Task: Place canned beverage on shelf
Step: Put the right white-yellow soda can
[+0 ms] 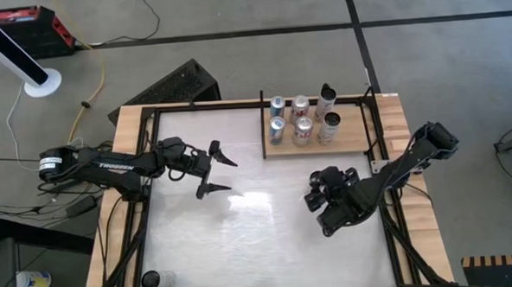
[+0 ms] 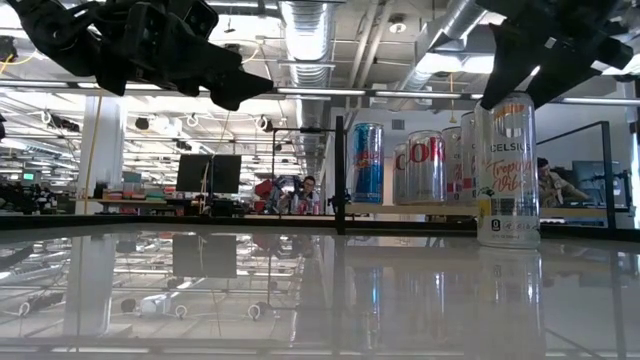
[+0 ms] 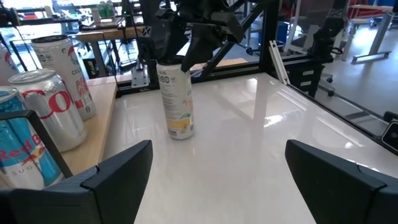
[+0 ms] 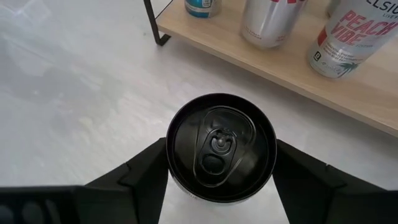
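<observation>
A tall white can with orange lettering and a black top stands upright on the glossy white table, just in front of the shelf. My right gripper is above it, shut on its top end. The shelf, a tan wood panel with black rails, sits at the table's far right and carries several cans. My left gripper is open and empty above the table's middle left, and faces the can. My right gripper pinches the can's upper wall just below the rim between its two fingers, one on each side. The fingers come from above, pointing down. The can stands upright with its base on the table.
The cans on the shelf include a blue and silver one and red-lettered silver ones. A black upright rail marks the shelf's left end. Another dark-topped can stands at the table's near left corner. Black frame rails edge the table.
</observation>
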Available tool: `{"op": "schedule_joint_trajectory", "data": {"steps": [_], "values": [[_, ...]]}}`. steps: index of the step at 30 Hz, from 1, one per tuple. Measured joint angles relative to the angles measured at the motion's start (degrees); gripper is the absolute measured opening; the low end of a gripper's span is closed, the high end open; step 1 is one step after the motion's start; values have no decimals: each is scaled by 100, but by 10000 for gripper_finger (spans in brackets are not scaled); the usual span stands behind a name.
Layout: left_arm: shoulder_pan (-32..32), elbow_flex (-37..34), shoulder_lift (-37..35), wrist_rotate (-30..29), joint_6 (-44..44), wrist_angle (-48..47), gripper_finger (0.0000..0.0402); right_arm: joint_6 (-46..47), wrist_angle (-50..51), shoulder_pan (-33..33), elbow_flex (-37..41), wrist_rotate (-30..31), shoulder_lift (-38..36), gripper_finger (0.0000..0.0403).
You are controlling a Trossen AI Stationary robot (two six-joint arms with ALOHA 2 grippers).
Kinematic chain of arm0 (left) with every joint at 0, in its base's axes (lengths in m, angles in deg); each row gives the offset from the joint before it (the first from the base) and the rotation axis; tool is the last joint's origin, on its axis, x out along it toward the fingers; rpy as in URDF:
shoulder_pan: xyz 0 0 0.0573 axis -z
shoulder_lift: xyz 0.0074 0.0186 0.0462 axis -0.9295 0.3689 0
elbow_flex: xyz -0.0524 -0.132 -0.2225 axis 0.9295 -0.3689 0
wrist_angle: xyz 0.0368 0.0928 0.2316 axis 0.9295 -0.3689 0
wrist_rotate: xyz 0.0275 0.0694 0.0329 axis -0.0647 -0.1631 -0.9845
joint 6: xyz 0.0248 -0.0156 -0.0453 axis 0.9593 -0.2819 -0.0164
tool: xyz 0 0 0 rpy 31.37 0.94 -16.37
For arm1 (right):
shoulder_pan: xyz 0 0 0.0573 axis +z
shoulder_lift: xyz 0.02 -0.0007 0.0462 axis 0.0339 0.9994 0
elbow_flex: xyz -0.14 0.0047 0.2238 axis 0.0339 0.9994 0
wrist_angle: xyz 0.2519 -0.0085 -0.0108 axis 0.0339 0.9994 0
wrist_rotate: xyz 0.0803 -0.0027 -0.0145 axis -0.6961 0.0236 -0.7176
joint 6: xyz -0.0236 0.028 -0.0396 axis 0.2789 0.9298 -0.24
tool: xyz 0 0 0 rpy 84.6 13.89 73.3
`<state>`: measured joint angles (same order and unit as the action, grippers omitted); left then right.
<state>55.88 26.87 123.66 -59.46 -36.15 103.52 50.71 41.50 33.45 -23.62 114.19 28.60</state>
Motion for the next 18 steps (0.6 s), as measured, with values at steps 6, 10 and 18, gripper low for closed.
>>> {"op": "schedule_joint_trajectory", "data": {"steps": [6,10,18], "values": [[-1,0,0,0,2,-14,353,17,99,0,-1,-34,-29,268],[-1,0,0,-4,35,-26,353,23,246,32,-3,-41,-53,268],[-1,0,0,-11,135,-33,353,623,1185,377,-1,-58,-611,268]]}}
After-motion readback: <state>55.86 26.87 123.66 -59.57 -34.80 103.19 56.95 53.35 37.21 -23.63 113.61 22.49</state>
